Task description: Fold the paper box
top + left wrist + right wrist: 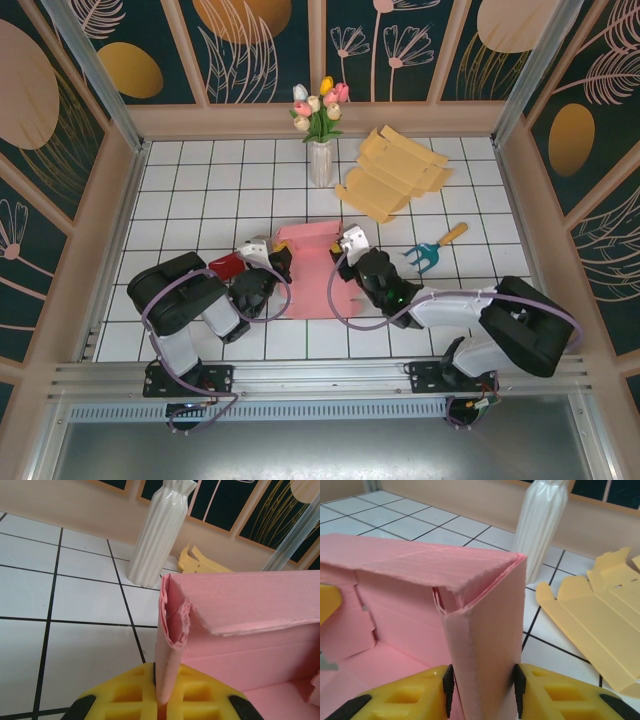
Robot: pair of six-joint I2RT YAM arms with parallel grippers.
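Pink box, opening upward, far wall running left-right (left corner pinched)

I have the left arm and right arm bent low, reaching inward, left gripper pinched tight on one paper box wall, right gripper part open astride the opposite wall.

Vase (tulips), yellow cardboard, rake

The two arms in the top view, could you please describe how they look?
The left arm and right arm have bulky black housings with white links; a lilac cable loops along each. Their fingers are yellow, moulded with square recesses, black-edged.
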